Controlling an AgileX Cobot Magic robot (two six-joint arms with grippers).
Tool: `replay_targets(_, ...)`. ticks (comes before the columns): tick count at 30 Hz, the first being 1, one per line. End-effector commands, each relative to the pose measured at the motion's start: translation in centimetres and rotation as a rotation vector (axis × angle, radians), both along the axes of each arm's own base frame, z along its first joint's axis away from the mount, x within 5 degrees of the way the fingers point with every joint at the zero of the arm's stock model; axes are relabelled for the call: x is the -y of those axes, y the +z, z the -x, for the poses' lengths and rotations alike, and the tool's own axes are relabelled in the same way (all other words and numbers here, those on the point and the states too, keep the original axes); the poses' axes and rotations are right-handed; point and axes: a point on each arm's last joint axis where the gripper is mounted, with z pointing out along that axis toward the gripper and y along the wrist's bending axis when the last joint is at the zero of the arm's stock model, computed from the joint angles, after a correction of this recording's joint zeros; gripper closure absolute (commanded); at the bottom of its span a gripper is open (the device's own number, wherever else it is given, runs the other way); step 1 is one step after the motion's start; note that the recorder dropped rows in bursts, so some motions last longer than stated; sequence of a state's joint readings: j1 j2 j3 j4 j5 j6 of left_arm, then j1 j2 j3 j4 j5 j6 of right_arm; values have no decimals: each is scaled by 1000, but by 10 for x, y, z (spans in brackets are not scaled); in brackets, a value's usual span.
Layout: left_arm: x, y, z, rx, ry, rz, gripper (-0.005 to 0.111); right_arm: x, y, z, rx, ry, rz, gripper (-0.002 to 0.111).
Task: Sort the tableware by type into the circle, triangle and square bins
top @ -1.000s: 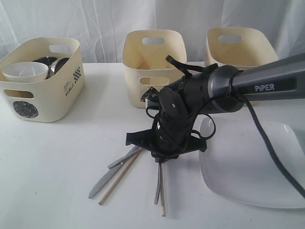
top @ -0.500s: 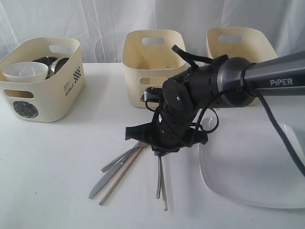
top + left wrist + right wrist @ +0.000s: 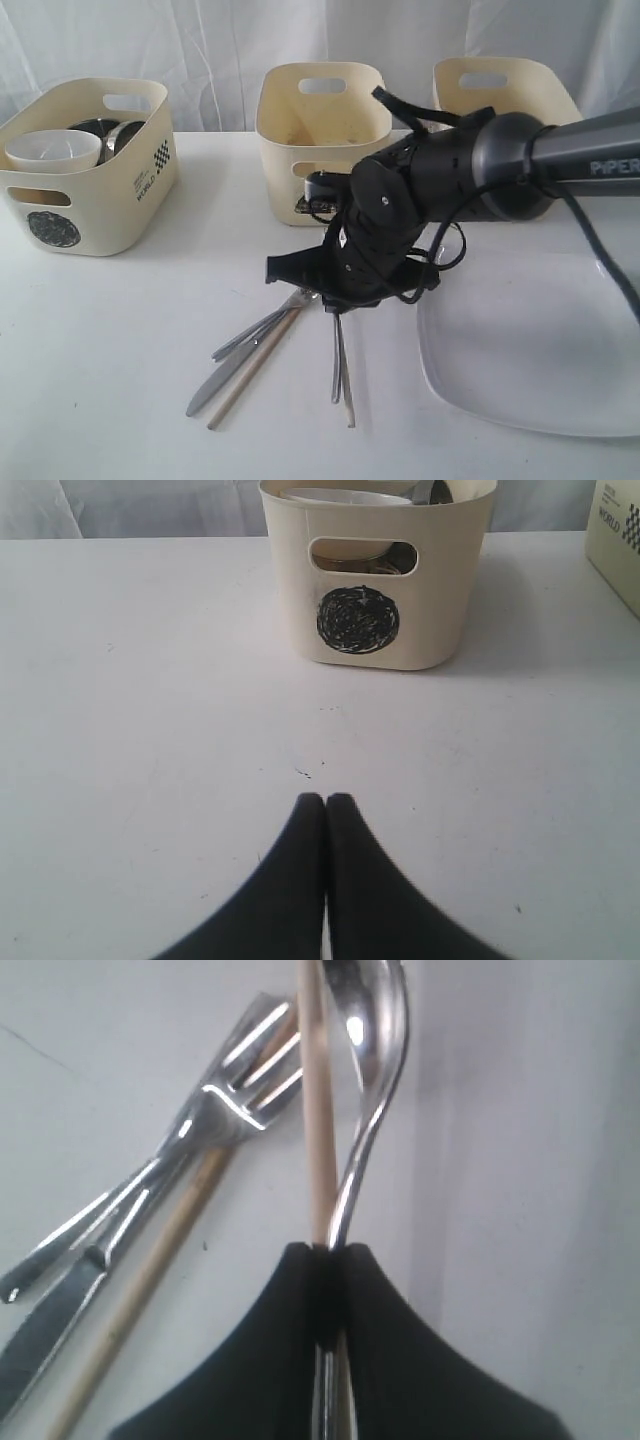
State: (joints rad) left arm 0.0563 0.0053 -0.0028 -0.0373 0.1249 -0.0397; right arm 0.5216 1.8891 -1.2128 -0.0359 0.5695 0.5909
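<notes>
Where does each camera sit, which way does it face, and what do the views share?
Exterior: off the arms, facing across the table toward the bins at the back; shows the right arm and right gripper.
Left wrist: low over the table, facing the circle bin; shows the shut left gripper.
Right wrist: looks down past the right gripper, shut on a spoon and chopstick, fork beside.
Shared: exterior and left wrist both show the circle bin; exterior and right wrist, those three pieces.
</notes>
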Motion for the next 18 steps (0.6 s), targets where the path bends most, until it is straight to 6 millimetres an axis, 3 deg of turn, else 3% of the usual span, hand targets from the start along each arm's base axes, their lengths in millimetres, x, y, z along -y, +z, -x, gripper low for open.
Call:
replay_targets(1,0,-1,0,0,2,12,107,17,37,4,184,-19,-90,108)
replay_targets(5,0,-1,0,0,2,12,107,35,65,13,303,-35,-140,108)
replay_targets(11,0,-1,0,0,2,10,107,50,108,6,531,-44,-215,108)
replay_targets(14,0,-1,0,0,2,10,107,55,136,-8,672,-68,-269,108)
replay_targets(18,0,-1,0,0,2,10,107,64,162,-48,798,-99,-270,108)
